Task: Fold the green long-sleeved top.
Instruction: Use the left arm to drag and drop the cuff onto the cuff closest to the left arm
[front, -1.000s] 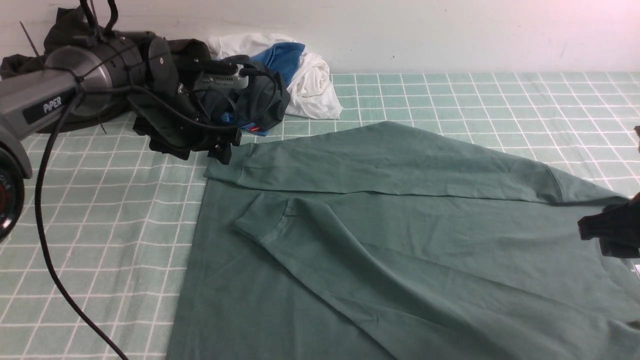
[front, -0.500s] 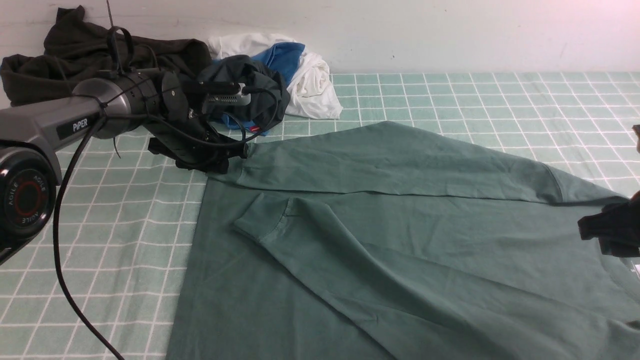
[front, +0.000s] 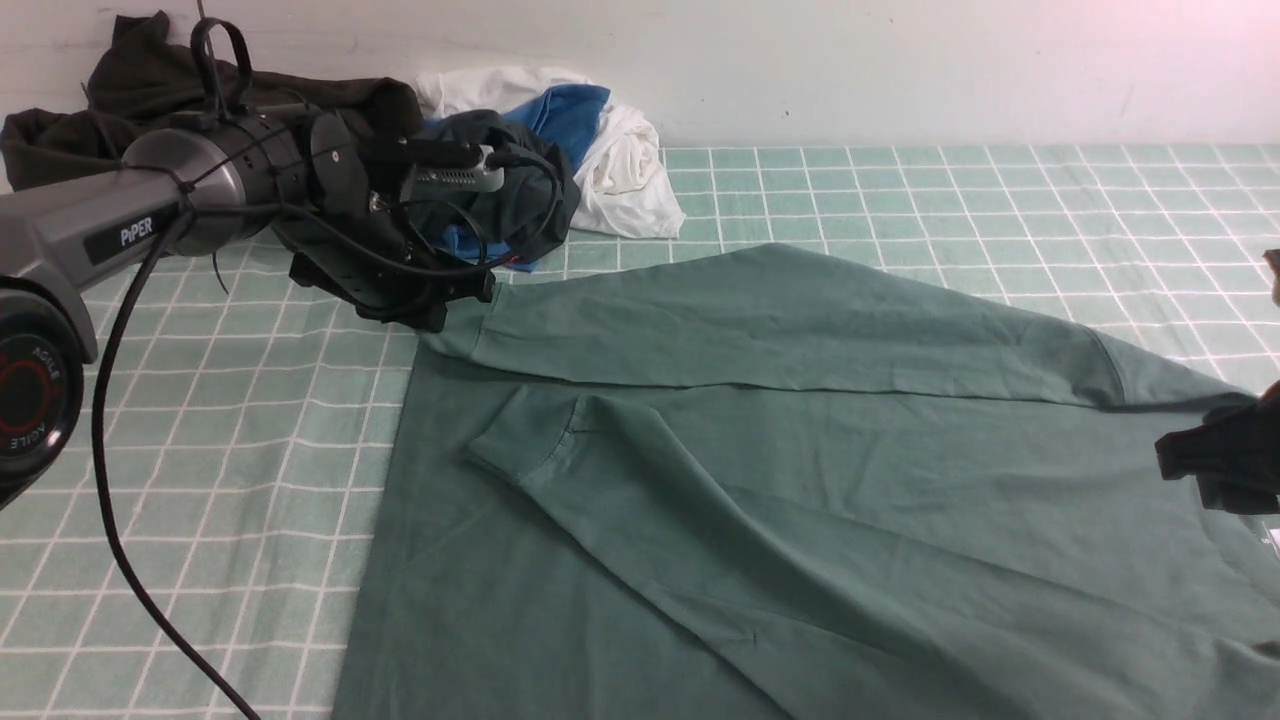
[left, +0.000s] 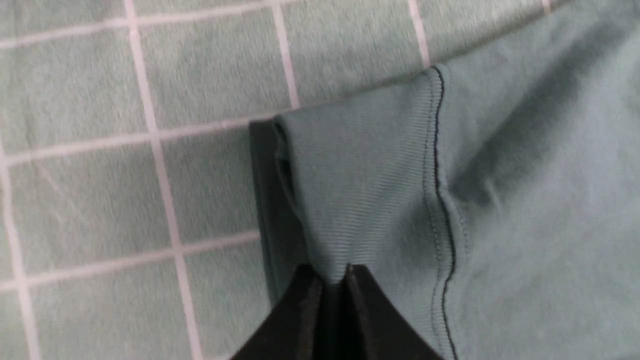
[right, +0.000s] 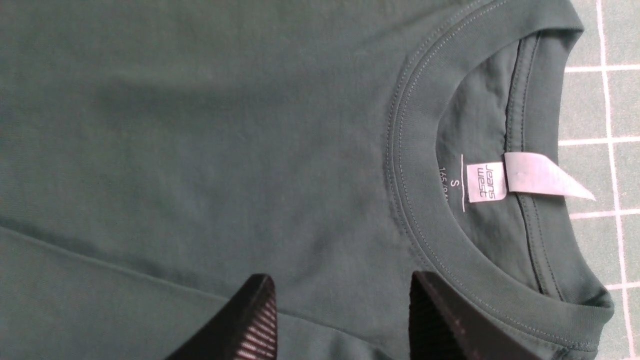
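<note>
Inside neck (right: 400, 150), label (right: 482, 181) "jeans west", S; left pincer (left: 332, 272) clamps green top (left: 525, 200) by cuff (left: 360, 190); right pincer (right: 341, 277) agape, empty.

Robot lab: gridded tablecloth (front: 900, 200), clothes pile (front: 620, 170).

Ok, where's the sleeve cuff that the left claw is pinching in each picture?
Front view: the cuff is left of centre, at the left gripper, on the far-left corner of the green top.
Left wrist view: the cuff fills the middle, pinched in the shut jaws.
Right wrist view: not in it; only the collar and label show.
Shared landmark: the checked cloth with white lines.
</note>
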